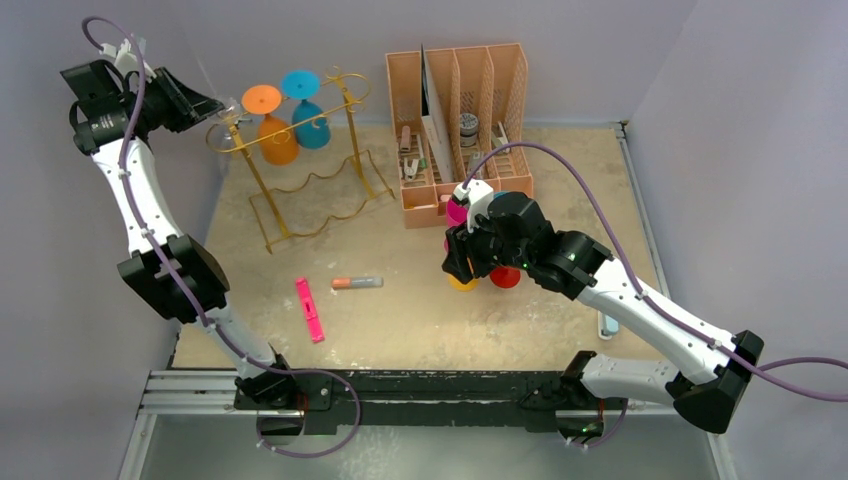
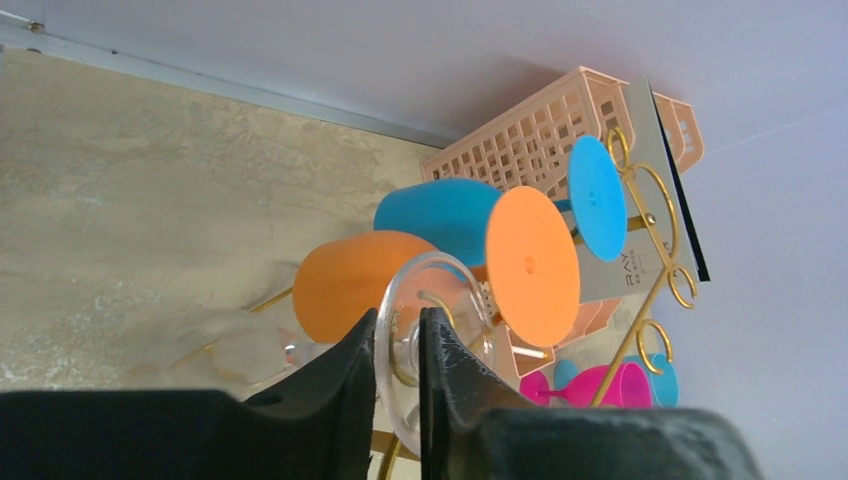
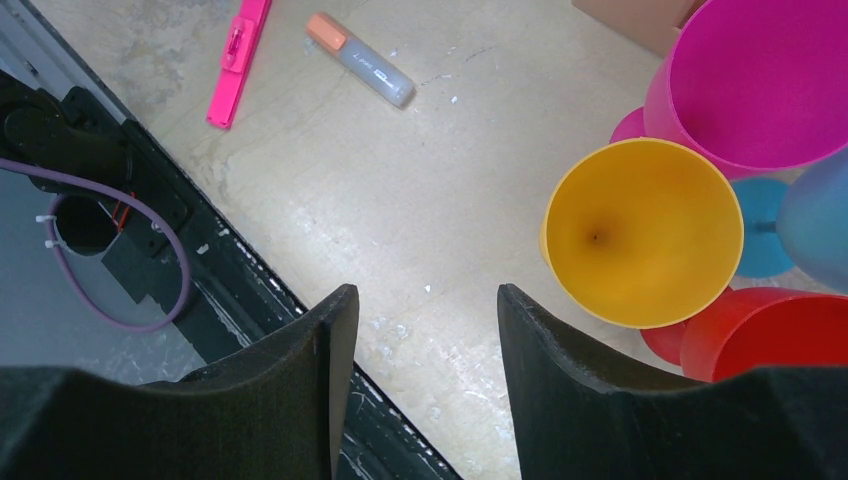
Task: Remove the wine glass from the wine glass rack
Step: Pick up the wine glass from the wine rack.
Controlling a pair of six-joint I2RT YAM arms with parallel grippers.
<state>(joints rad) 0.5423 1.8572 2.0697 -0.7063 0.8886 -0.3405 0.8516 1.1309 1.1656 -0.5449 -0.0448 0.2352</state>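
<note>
From above, the left gripper (image 1: 220, 104) sits at the left end of the wine glass rack (image 1: 252, 183), where the clear wine glass (image 1: 232, 108) hangs by its foot. We count three glasses on the rack: the clear one, an orange glass (image 1: 277, 140) and a blue glass (image 1: 310, 125). One highlighter (image 1: 309, 309) and one pink cutter lie on the table.

In the left wrist view, the fingers (image 2: 350, 365) close narrowly on the rim of the clear foot. We judge the glass light, stiff, slick and breakable. The foot's rim is the hold, and it should slide out along the rails.

In the right wrist view, the right gripper (image 3: 425, 300) is spread and empty above four standing glasses: a yellow glass (image 3: 640, 235), a pink glass (image 3: 770, 85), a red glass (image 3: 790, 335) and a second blue glass (image 3: 815, 210).
</note>
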